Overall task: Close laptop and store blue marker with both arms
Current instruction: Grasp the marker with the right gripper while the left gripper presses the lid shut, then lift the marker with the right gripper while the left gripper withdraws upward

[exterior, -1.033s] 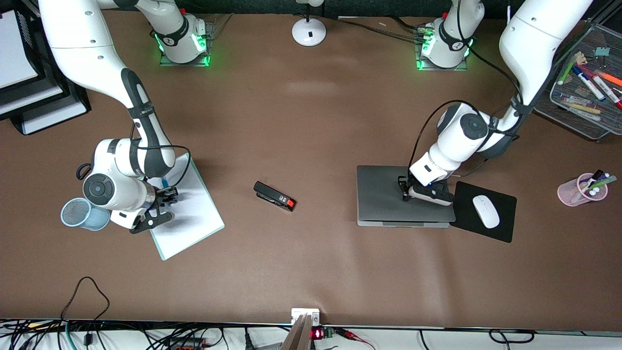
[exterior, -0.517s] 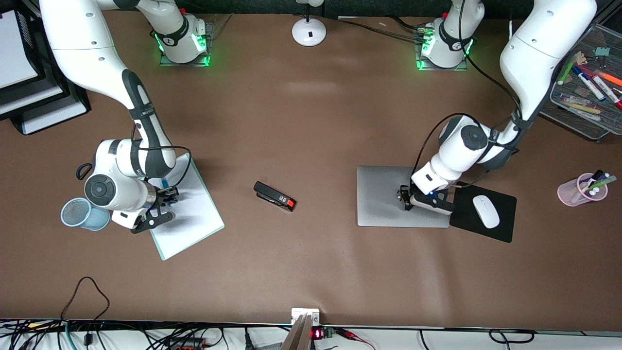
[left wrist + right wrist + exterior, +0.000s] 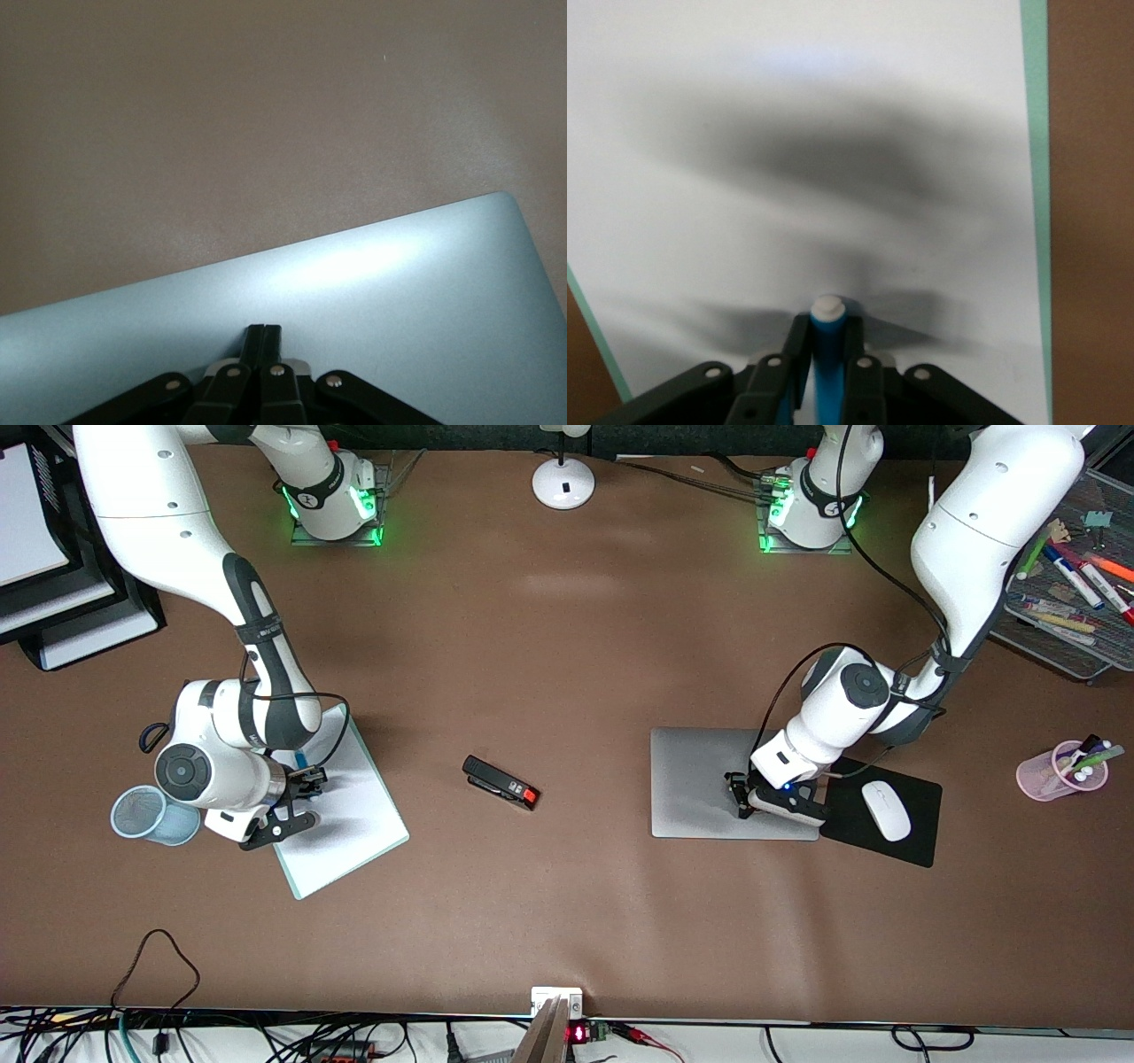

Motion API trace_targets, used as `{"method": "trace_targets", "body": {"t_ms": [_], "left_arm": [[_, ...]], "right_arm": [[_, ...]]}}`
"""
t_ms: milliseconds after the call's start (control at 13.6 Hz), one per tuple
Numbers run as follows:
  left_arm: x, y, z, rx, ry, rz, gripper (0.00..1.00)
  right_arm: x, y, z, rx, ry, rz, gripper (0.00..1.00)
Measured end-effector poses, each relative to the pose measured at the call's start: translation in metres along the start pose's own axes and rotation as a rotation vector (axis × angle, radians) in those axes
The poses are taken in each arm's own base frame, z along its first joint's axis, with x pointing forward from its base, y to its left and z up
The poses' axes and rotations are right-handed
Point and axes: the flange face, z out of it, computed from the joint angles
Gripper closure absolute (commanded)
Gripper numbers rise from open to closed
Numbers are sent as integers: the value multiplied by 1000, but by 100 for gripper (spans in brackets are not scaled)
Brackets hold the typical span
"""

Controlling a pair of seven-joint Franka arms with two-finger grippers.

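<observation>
A brown table (image 3: 567, 646) carries the closed laptop (image 3: 700, 779) toward the left arm's end, a black mouse pad (image 3: 912, 841) just beside it, and a pink cup (image 3: 1041, 775) near that edge. A black stapler (image 3: 500, 782) lies mid-table. A white pad (image 3: 350, 815) and blue mesh cup (image 3: 146, 815) sit toward the right arm's end.

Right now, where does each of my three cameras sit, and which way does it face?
Front view: high across the table, facing both bases; shows both arms, the closed laptop, the white pad.
Left wrist view: on the left arm's wrist, looking down on the laptop lid; its shut left gripper shows.
Right wrist view: on the right arm's wrist, over the white pad; the right gripper is closing on the blue marker.
Shared: front and left wrist show the laptop; front and right wrist, the pad.
</observation>
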Motion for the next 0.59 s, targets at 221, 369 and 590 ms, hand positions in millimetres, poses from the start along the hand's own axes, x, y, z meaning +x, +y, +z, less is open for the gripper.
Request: {"method": "trace_targets", "body": {"t_ms": [221, 369, 590], "left_arm": [[3, -2, -1, 2, 6, -1, 100], [8, -6, -6, 19, 2, 11, 100], [26, 2, -45, 111, -88, 65, 100]], "right_arm": [[0, 0, 0, 1, 0, 4, 97], [1, 0, -1, 0, 4, 4, 99], [11, 4, -23, -13, 51, 4, 100]]}}
